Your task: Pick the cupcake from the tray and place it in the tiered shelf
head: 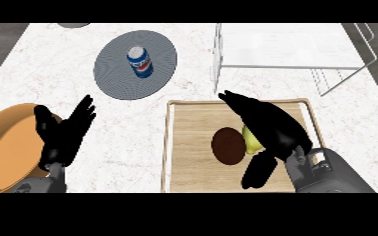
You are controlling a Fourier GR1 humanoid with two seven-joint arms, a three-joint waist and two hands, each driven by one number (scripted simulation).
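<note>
A wooden tray (193, 167) lies at the lower middle of the counter. On it sits the cupcake (229, 145), seen from above as a dark brown round top with a yellow-green part at its right side. My right hand (272, 129) hovers over the tray just right of the cupcake, fingers straight and pointing up-left, thumb hanging below beside the cupcake; it partly hides the yellow part. The white wire tiered shelf (288, 47) stands at the upper right. My left hand (65, 132) rests open at the lower left, fingers up.
A grey round plate (118, 77) at upper left carries a blue and white can (140, 61). An orange-brown round board or bowl (15, 145) sits at the left edge under my left hand. A grey object (74, 25) peeks in at the top.
</note>
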